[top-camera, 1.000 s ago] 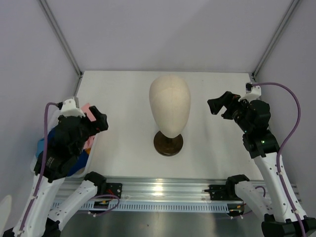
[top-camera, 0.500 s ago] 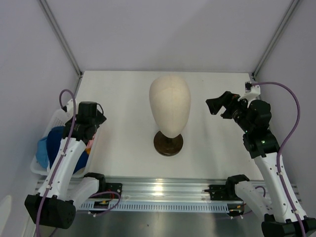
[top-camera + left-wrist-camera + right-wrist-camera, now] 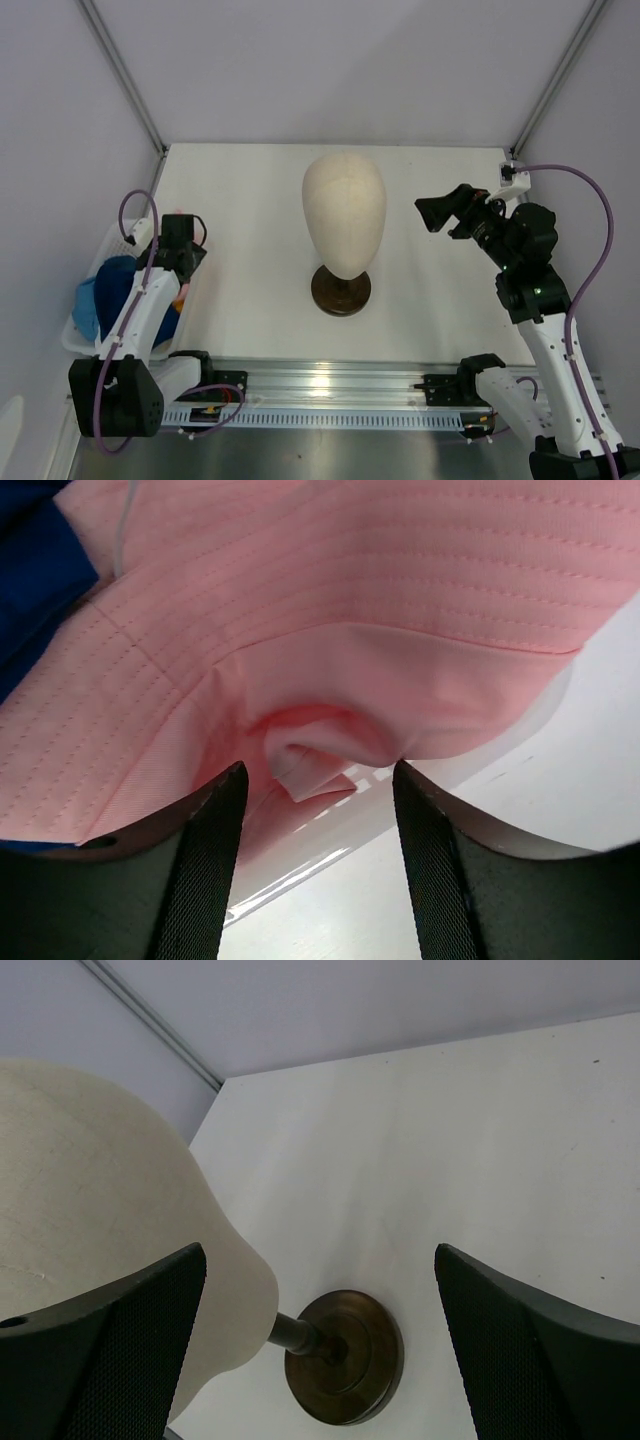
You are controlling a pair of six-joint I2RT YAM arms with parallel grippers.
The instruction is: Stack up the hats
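Observation:
The hats lie in a white basket (image 3: 75, 338) at the table's left edge. A light blue hat (image 3: 108, 288) shows there in the top view, with a bit of yellow-orange (image 3: 181, 298) beside the navy one. My left gripper (image 3: 180, 240) dips over the basket's near-table side. In the left wrist view the pink hat (image 3: 380, 590) fills the upper frame, with navy blue fabric (image 3: 35, 580) at the upper left. A fold of the pink brim hangs between my left gripper's (image 3: 318, 772) fingertips, whose jaws stand apart. My right gripper (image 3: 440, 212) hovers open right of the mannequin head.
The cream mannequin head (image 3: 344, 212) on its dark round base (image 3: 340, 290) stands mid-table; the right wrist view shows the head (image 3: 90, 1210) to the left and the base (image 3: 345, 1355) ahead of my right gripper (image 3: 320, 1250). Walls enclose the table.
My left arm has swung down and back toward the basket, and its jaws have narrowed around the pink fold. The right arm has barely moved.

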